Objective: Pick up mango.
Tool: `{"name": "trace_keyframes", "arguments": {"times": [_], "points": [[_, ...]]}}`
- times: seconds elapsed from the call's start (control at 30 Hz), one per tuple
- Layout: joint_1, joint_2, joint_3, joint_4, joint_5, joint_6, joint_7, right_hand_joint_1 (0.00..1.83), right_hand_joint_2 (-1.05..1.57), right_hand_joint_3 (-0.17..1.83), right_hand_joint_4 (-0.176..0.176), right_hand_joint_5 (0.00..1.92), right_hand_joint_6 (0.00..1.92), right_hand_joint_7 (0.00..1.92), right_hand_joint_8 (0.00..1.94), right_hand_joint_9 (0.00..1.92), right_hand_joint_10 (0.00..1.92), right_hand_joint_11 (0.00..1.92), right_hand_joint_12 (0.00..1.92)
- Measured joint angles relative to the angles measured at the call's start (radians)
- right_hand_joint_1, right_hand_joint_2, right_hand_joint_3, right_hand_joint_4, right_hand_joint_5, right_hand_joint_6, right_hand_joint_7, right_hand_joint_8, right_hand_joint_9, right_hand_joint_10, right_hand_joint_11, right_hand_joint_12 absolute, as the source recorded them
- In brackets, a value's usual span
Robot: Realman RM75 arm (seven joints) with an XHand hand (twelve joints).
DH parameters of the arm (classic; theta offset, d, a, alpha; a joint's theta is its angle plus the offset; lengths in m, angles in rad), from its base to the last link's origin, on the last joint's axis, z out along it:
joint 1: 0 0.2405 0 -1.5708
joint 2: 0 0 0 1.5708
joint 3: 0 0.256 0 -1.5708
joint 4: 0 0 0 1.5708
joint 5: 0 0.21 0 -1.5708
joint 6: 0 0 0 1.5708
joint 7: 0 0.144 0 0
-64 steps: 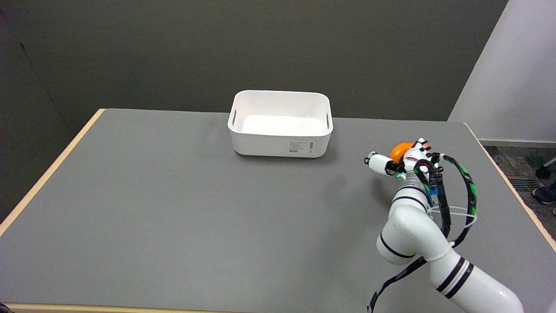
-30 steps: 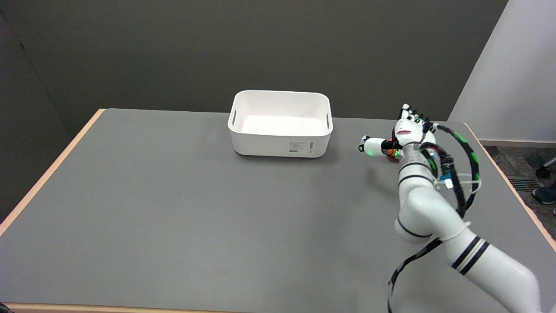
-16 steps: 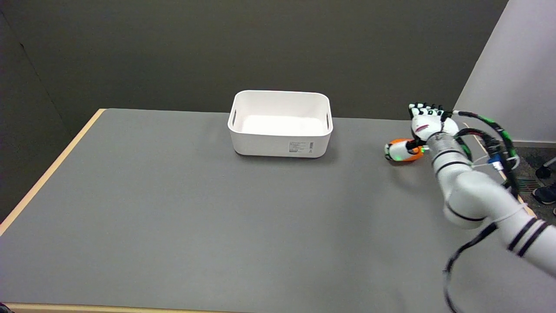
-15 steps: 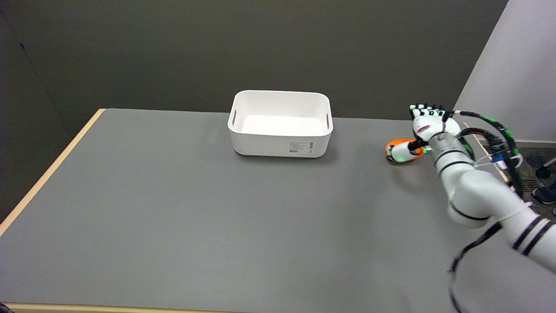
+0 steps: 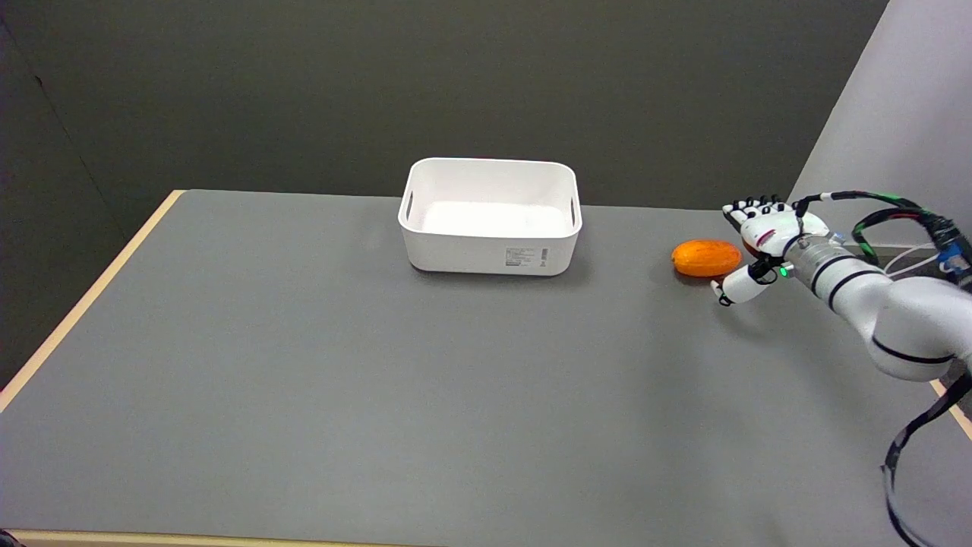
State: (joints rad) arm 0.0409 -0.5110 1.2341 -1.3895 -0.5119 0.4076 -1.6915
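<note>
Smooth orange oval mango [image 5: 706, 257] on grey table [image 5: 304, 365]; right hand [image 5: 763, 239] just right, fingers spread, empty. Risk: sideways contact rolls mango left toward white plastic bin [image 5: 490, 216].

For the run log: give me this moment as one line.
task: pick up mango | right hand: open, beside mango, not holding | mango: lying on table, right of white bin | status: not grasped
</note>
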Motion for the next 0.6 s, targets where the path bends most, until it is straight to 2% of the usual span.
{"name": "trace_keyframes", "arguments": {"times": [0.27,0.33,0.4,0.6], "points": [[0.003,0.049,0.001,0.042,0.065,-0.137,-0.025,0.57,0.57,0.93,-0.046,0.00,0.00,0.00,0.00,0.00,0.03,0.00,0.21],[0.010,0.053,0.000,0.053,0.077,-0.166,-0.029,0.59,0.58,0.93,-0.049,0.00,0.00,0.00,0.00,0.00,0.03,0.00,0.22],[0.020,0.055,-0.006,0.066,0.086,-0.191,-0.032,0.68,0.58,0.97,-0.062,0.00,0.02,0.00,0.00,0.00,0.02,0.00,0.23],[0.089,0.047,-0.057,0.130,0.107,-0.262,-0.040,0.70,0.59,0.97,-0.065,0.00,0.02,0.00,0.00,0.00,0.02,0.00,0.23]]}}
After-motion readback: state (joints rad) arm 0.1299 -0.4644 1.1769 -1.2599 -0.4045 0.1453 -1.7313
